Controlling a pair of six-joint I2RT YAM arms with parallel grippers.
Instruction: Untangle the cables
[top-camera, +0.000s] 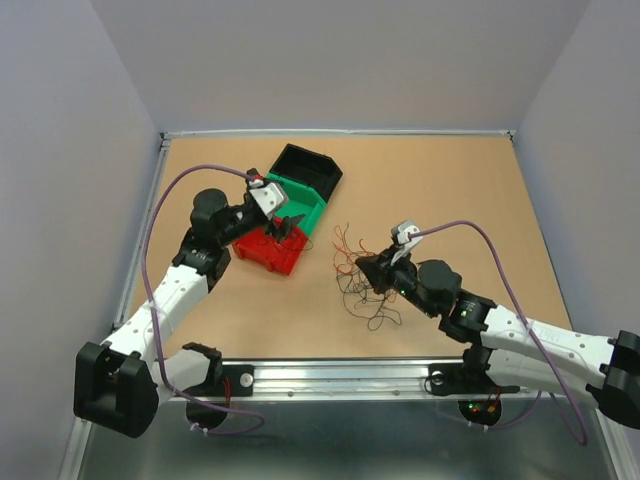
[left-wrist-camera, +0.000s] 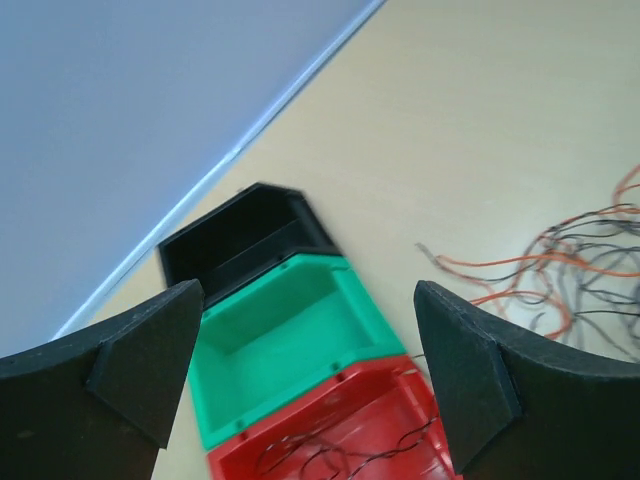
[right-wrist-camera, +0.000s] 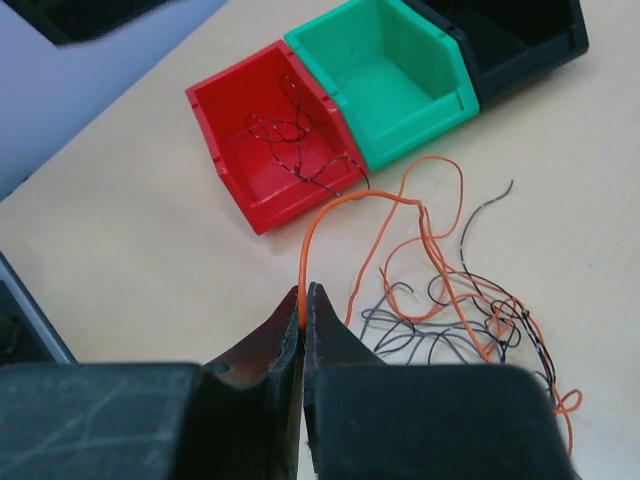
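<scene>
The left wrist view's edges cut off the red bin (left-wrist-camera: 370, 395) below and the cables (left-wrist-camera: 575, 255) rightward.

A robotics lab test cell: plain grey walls (top-camera: 350, 60) box in a brown tabletop (top-camera: 450, 180), a metal mounting rail (top-camera: 340, 375) runs behind the left claw (top-camera: 283, 228), and coloured plastic sorting bins (top-camera: 305, 200) sit under it.

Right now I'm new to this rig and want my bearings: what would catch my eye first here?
A red bin, a green bin and a black bin stand in a row left of centre on the table. Right of them lies the loose tangle of cables, and the right arm's fingers are shut on one orange wire from it.
</scene>
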